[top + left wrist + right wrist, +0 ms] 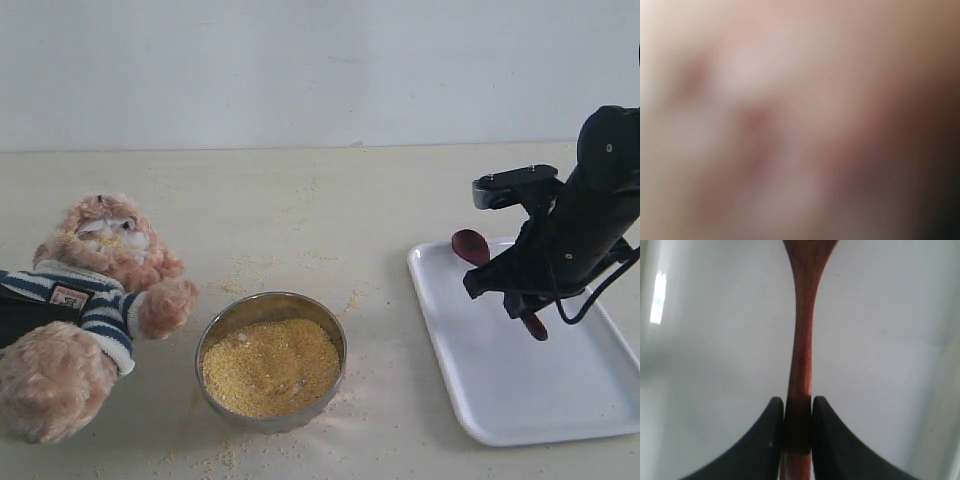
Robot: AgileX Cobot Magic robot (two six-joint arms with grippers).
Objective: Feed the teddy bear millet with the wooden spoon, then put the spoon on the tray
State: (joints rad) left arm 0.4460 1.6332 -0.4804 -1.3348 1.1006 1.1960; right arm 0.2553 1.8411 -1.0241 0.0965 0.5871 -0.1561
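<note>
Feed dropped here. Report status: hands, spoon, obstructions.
Right hand shut on wooden spoon, over the tray, not yet released. Left hand: wrist view all blur, state unknown. No obstruction seen on tray.

Left wrist view: all pinkish blur, nothing readable. Wooden spoon (470, 246) handle mostly hidden behind the right gripper (521, 305); right wrist view crops its bowl. Teddy bear (110, 255) and tray (500, 400) run off-frame.

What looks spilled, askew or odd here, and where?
Loose millet lies scattered on the table around the bowl, with grains stuck on the teddy bear's muzzle. The bear slumps sideways rather than sitting upright.
</note>
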